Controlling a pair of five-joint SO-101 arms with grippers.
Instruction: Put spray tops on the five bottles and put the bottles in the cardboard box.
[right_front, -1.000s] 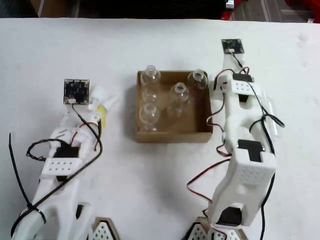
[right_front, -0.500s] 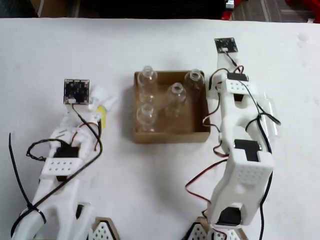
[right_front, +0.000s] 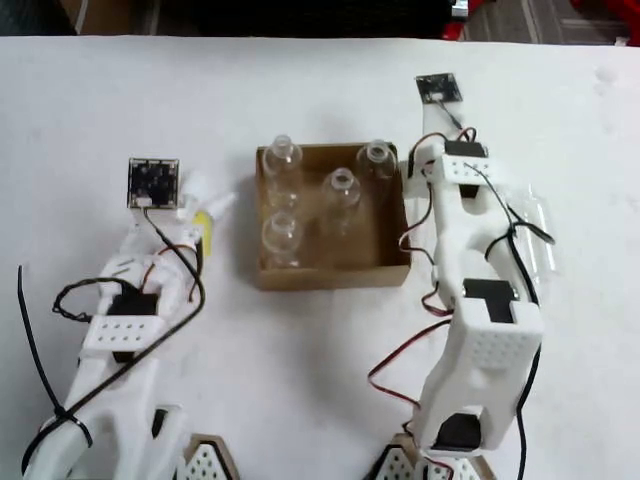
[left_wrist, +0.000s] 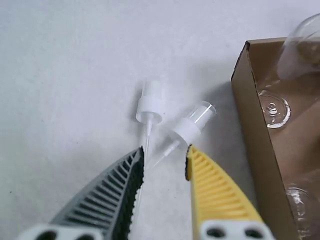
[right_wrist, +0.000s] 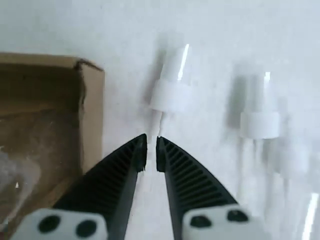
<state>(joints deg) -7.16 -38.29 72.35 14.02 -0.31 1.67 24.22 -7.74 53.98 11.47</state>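
Observation:
The cardboard box (right_front: 333, 275) stands mid-table with several clear bottles (right_front: 341, 190) upright inside, none wearing a top. My left gripper (left_wrist: 165, 155) is open just short of two white spray tops (left_wrist: 149, 102) (left_wrist: 192, 126) lying left of the box (left_wrist: 252, 130). My right gripper (right_wrist: 151, 142) is shut beside the box's right wall (right_wrist: 92, 110). The thin dip tube of a spray top (right_wrist: 170, 87) ends right at its tips. Another spray top (right_wrist: 260, 122) lies further right.
The right arm (right_front: 470, 230) runs close along the box's right side, and a clear bottle lies on its side on the table beyond it. The left arm (right_front: 140, 290) sits at the front left. White table surrounds the box.
The right arm has swung left and slightly away from the front edge. The box, with its bottles, has slid left by a small distance. The left arm has stayed still.

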